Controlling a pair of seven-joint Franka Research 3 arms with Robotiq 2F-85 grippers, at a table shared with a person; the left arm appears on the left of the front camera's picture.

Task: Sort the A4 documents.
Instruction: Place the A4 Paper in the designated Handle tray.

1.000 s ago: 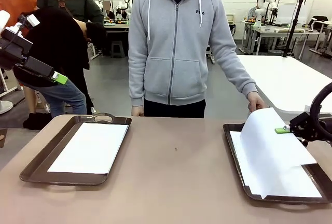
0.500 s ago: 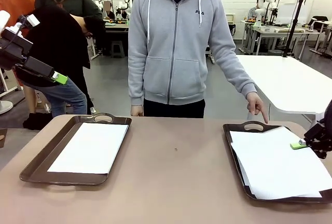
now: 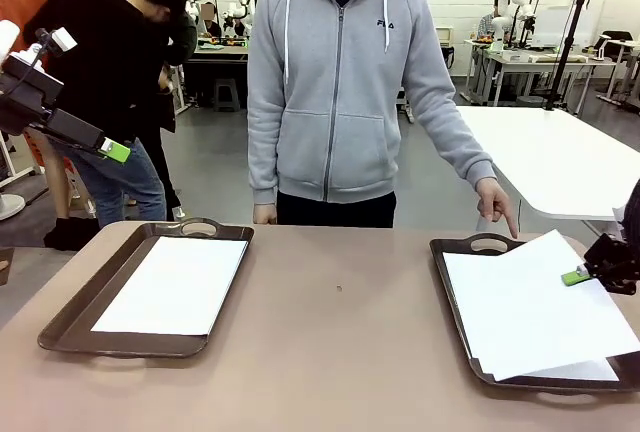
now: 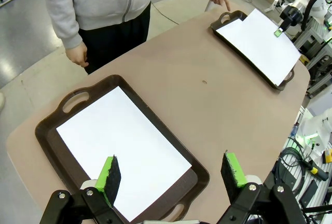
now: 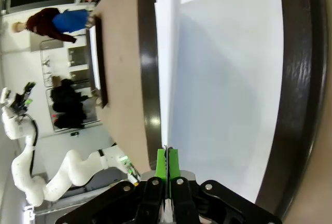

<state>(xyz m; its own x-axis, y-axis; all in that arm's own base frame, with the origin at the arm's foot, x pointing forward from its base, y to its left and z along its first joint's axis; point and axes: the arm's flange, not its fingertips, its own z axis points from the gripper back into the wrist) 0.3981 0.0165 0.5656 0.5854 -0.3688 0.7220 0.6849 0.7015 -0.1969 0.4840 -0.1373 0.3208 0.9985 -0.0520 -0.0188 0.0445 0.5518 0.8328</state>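
The right gripper [image 3: 578, 275] is clamped on the right edge of the top A4 sheet [image 3: 535, 304], its green pads pressed together with the paper between them, as the right wrist view shows [image 5: 167, 163]. That sheet lies skewed over the right tray [image 3: 452, 297], its far corner lifted past the tray's rim at about 1 o'clock, with another white sheet [image 3: 590, 370] peeking out beneath it at the near edge. The person's hand [image 3: 496, 202] hangs at about 11 o'clock from the gripper, index finger pointing down just above the tray's far handle [image 3: 489, 243].

The left gripper [image 4: 171, 175] hovers high with jaws spread wide and nothing between them, above the near end of the left tray [image 3: 70, 327], where a single A4 document [image 3: 177, 284] lies flat. Bare tabletop [image 3: 340, 352] separates the two trays.
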